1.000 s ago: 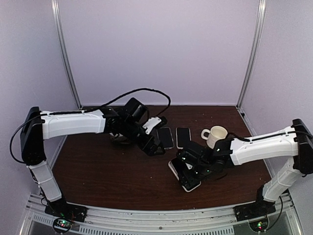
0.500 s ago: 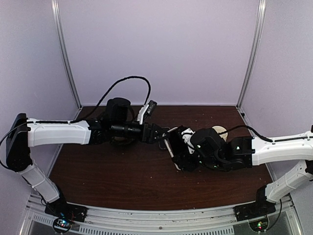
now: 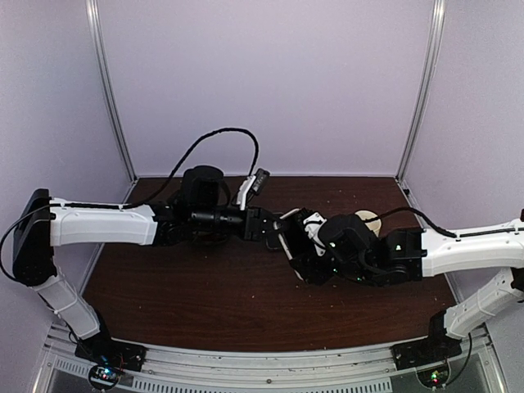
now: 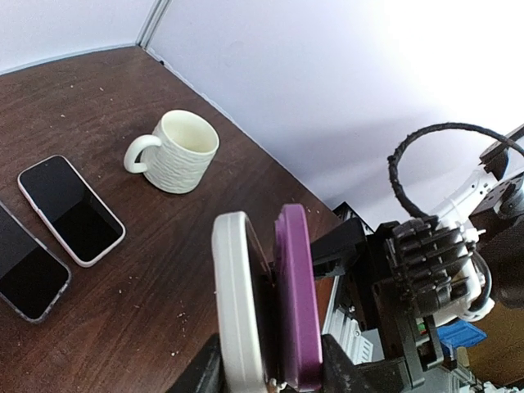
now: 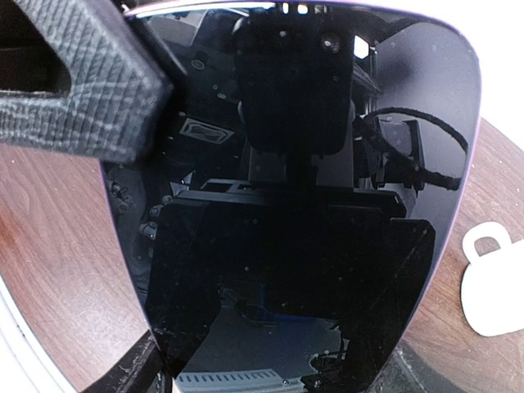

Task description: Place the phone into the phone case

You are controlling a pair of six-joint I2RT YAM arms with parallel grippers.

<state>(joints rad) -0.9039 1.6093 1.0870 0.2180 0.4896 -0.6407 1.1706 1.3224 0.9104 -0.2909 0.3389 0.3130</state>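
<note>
My right gripper [image 5: 270, 372] is shut on the purple-edged phone [image 5: 286, 205], gripping its side edges, and the black screen fills the right wrist view. In the left wrist view the phone [image 4: 296, 295] stands on edge, its back against the open side of the white phone case [image 4: 237, 303]. My left gripper [image 4: 274, 372] clamps the pair from outside, one finger on the case, the other on the phone. From above, both grippers meet over the table's middle: left gripper [image 3: 274, 229], right gripper [image 3: 304, 247], with the case's white edge [image 3: 288, 246] between them.
A white mug [image 4: 176, 151] stands on the brown table [image 4: 164, 270] behind the grippers. Two more phones lie flat side by side, one white-rimmed [image 4: 70, 209] and one dark [image 4: 24, 270]. A black cable [image 3: 221, 135] loops over the left arm.
The right gripper lifted its load from the near table to the middle. The left arm swung across to meet it, and its jaws narrowed from wide open onto the case and phone.
</note>
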